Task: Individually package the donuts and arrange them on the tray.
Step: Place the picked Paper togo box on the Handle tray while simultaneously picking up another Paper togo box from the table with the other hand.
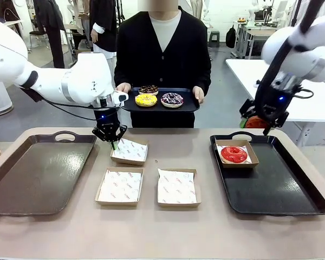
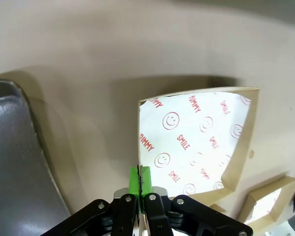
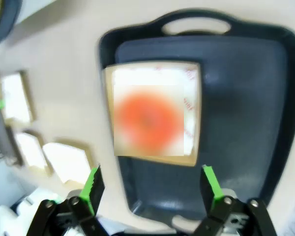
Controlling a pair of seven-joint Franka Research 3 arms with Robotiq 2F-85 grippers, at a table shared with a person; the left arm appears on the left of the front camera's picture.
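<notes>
Pinching the rim of a paper-lined cardboard box (image 1: pixel 131 152) between their green pads (image 2: pixel 133 179), the left jaws are clenched on that thin wall (this box is just right of the brown tray (image 1: pixel 32 173)). The right jaws stand released, pads wide apart, hanging above the far end of the black tray (image 1: pixel 281 189). On that tray the red donut (image 1: pixel 234 154) lies in its own box (image 1: pixel 239 165). Across the counter (image 1: pixel 162 233) a person (image 1: pixel 162 49) holds a dark serving tray (image 1: pixel 189 104) carrying the yellow donut (image 1: pixel 145 100), the brown sprinkled donut (image 1: pixel 148 89) and the purple donut (image 1: pixel 171 99). Two more lined boxes (image 1: pixel 119 187) lie side by side on the counter, nearer the robot
</notes>
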